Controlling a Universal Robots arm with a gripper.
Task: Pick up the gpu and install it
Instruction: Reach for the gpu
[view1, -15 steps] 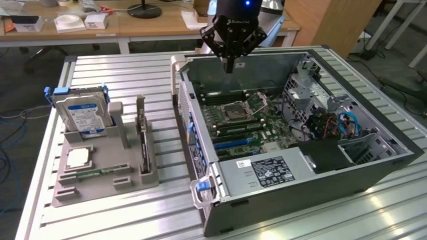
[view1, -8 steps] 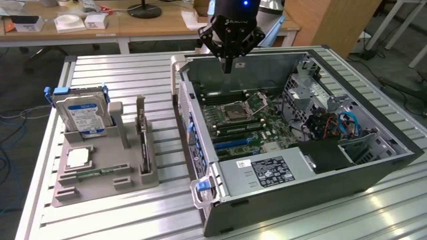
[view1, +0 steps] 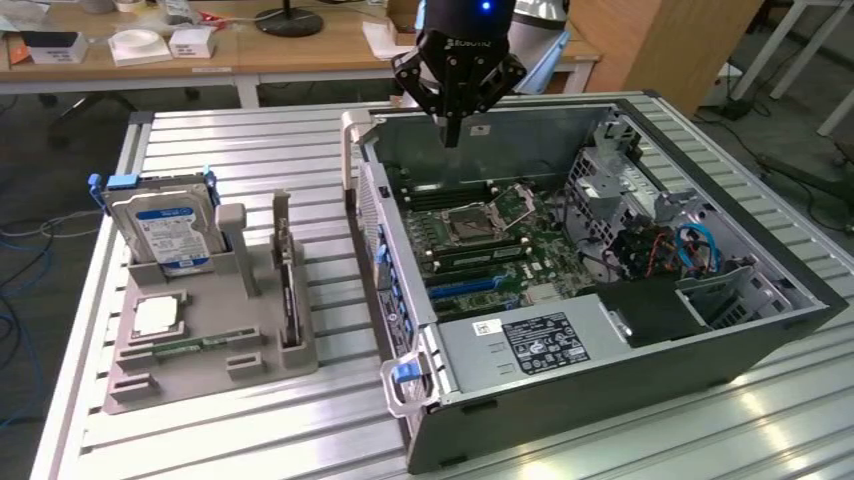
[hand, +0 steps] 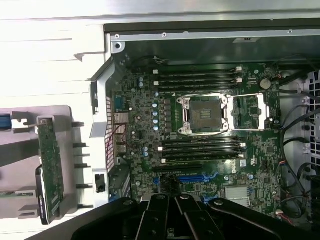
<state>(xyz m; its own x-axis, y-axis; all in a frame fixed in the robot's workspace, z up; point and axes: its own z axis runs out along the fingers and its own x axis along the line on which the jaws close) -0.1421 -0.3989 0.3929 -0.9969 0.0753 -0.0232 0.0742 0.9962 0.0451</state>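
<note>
I have the gripper (view1: 454, 136) hanging above the open computer case (view1: 601, 390), over the motherboard, well away from the case's back wall. Its fingers point straight down and I read them as closed together at the tips, with nothing between them. In the wrist view the gripper (hand: 174, 200) shows as dark linkages meeting in the middle, with the motherboard (hand: 210, 165) spread out below.

The gpu (view1: 283, 262) is outside the case, standing on its long edge in a slot of the grey holder (view1: 200, 375) that sits on the slatted table (view1: 267, 150) beside the case's handle side. It is the part in the holder nearest to the case. From the wrist camera I see the gpu (hand: 51, 165) edge-on, a thin board with a green face, clear of the case wall and untouched by the gripper.

Farther from the case in the same holder, the hard drive (view1: 167, 235) stands upright with its blue-white label showing. A processor chip (view1: 154, 315) lies flat in front of it, and a narrow memory stick (view1: 187, 347) lies next to that.

Inside the case, the processor socket (hand: 206, 115) sits open in the middle of the board with dark memory slots on either side. A blue expansion slot (hand: 185, 177) lies between the socket and the gripper's linkages in the wrist view. The power supply (view1: 534, 340) fills the case's near corner.
</note>
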